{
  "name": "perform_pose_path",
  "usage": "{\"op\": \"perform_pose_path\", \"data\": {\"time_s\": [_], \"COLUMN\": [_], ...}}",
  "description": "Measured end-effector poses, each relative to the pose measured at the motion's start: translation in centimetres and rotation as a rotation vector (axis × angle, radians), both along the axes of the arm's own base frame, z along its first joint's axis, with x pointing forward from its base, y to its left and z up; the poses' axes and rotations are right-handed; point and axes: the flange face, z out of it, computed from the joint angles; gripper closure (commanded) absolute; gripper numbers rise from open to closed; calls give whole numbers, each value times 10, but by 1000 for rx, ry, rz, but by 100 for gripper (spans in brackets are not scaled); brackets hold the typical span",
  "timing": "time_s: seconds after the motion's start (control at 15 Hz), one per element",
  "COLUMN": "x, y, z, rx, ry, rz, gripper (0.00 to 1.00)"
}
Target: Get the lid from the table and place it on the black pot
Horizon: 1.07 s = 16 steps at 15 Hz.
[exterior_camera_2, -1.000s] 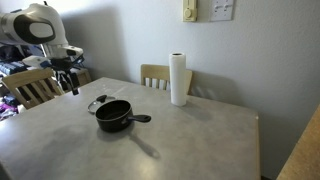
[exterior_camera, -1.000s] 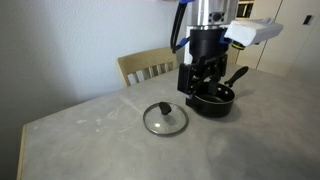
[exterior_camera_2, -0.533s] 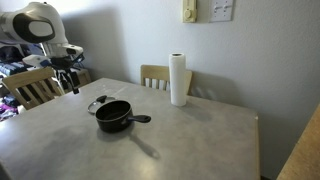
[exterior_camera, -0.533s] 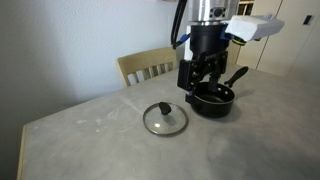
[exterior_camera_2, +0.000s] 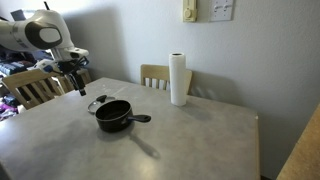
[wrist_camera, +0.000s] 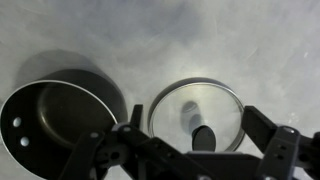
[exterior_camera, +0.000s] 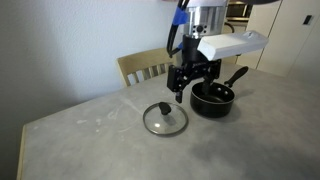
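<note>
Glass and metal rim of the lid (exterior_camera: 165, 119), flat on the grey tabletop (exterior_camera: 80, 140), just beside the black pot (exterior_camera: 213, 97) on the side away from the pot's handle, not touching it. In this exterior view, end effector (exterior_camera: 181, 93) above the gap between pot and lid, well clear of the tabletop, fingers spread, gripping nothing. Sits nearer the lid than half a second ago, when hanging right over the pot. Probably calls for a short shift further from the pot, then straight down.

In an exterior view again: lid (exterior_camera_2: 98, 102) behind the pot (exterior_camera_2: 113, 116), partly hidden by it, rim close to the pot's wall. End effector (exterior_camera_2: 81, 88) up beyond the pot on the lid's side, pointing down. Shows only a slight shift here against the earlier picture.

In the wrist view: pot (wrist_camera: 55, 115) off to one side, empty. Lid (wrist_camera: 196, 113) beside the pot, nearly centred between the wide-open fingers (wrist_camera: 278, 150), black knob (wrist_camera: 203, 135) almost under the end effector (wrist_camera: 190, 152). Round, so no long axis to line up with; just the knob to straddle.
</note>
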Motion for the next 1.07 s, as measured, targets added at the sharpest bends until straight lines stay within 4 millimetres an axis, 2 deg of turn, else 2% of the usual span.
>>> {"op": "perform_pose_path", "data": {"time_s": [0.33,0.73,1.07], "x": [31,69,81], "y": [5,1,14], "z": [-28,-57,-73], "rx": [21,17,17], "ry": [-75,-132,-133], "rz": [-32,-50,-28], "gripper": [0,0,0]}}
